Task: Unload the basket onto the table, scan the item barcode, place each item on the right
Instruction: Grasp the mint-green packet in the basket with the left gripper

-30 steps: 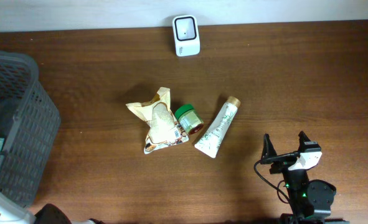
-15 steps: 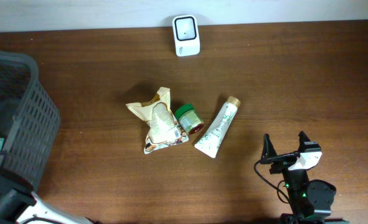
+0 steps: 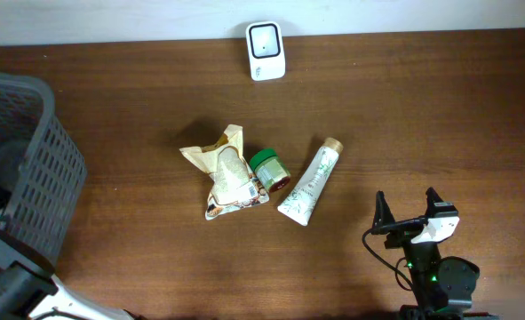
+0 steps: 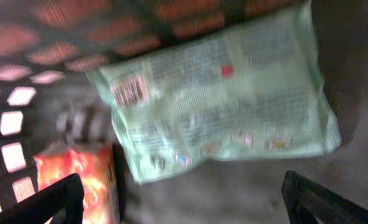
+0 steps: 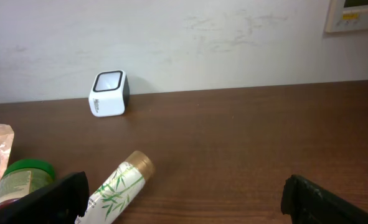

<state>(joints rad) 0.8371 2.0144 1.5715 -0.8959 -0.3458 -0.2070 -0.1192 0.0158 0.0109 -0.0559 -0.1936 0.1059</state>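
Hanging inside the grey basket [image 3: 40, 160] at the left edge of the overhead frame, the left gripper [image 4: 184, 202] has its fingers spread wide, grasping nothing, above a pale green packet [image 4: 221, 93] whose barcode [image 4: 129, 91] faces the camera. What seems an orange box [image 4: 78, 177], blurred, lies at lower left. At lower right the right gripper [image 3: 406, 197] is likewise spread and empty. Mid-frame lie a bamboo-print tube [image 3: 310, 181], a green-lidded jar [image 3: 269, 170] and, just beside it, a snack bag [image 3: 226, 172]. At top centre stands the white scanner [image 3: 266, 51].

Your right arm [image 3: 453, 283] is black with a white block [image 3: 441, 222] by the gripper [image 3: 406, 201], a looping black cable [image 3: 369, 242] and a green light [image 3: 433, 276]. Left arm [image 3: 6, 290] looks black and white.
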